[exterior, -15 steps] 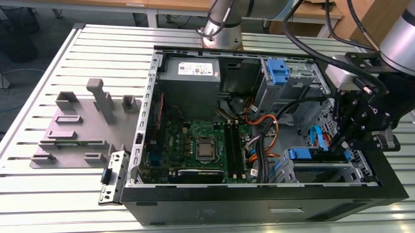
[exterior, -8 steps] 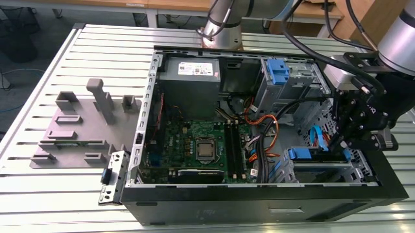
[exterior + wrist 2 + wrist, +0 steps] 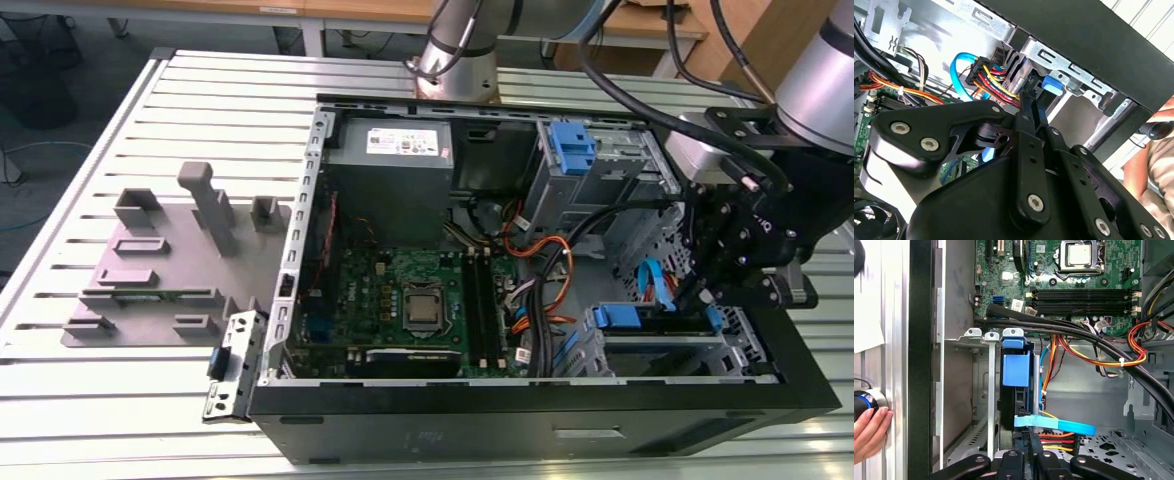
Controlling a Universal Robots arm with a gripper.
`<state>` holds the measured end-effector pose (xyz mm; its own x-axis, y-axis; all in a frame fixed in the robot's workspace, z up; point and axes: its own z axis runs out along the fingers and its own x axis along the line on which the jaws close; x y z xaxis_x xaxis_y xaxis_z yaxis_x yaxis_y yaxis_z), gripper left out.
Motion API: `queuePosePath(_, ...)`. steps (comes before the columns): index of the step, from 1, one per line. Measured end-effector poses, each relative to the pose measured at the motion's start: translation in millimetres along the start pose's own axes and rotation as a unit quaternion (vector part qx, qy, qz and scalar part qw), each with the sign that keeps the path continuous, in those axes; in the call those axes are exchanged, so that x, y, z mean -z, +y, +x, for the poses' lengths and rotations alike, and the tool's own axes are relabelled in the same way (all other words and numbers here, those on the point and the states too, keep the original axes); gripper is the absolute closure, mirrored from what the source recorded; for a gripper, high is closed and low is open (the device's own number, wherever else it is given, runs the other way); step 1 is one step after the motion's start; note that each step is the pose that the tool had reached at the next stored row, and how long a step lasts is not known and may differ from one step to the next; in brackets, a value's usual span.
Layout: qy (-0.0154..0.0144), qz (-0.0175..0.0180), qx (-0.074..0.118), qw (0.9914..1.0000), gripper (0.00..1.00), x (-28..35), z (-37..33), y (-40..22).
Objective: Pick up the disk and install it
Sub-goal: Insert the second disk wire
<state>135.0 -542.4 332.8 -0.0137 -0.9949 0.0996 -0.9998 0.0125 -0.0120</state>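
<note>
While at the disk [image 3: 1015,371], arm [image 3: 817,75] downward.

Ribbed metal table [image 3: 107,400]; wooden desk [image 3: 367,8] behind; grey floor [image 3: 40,170].

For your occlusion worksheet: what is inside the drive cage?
The blue-railed disk stands in the cage; the gripper and a blue cable cover its near end.

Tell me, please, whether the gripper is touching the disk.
Cannot tell. In the second wrist view the gripper overlaps the disk at its end, with neither contact nor gap plain.
</note>
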Motion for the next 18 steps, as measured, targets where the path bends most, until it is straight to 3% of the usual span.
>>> queuePosePath(18, 0.0009, 0.0005, 0.000, 1.00000, 0.83, 0.8, 1.7, 0.1)
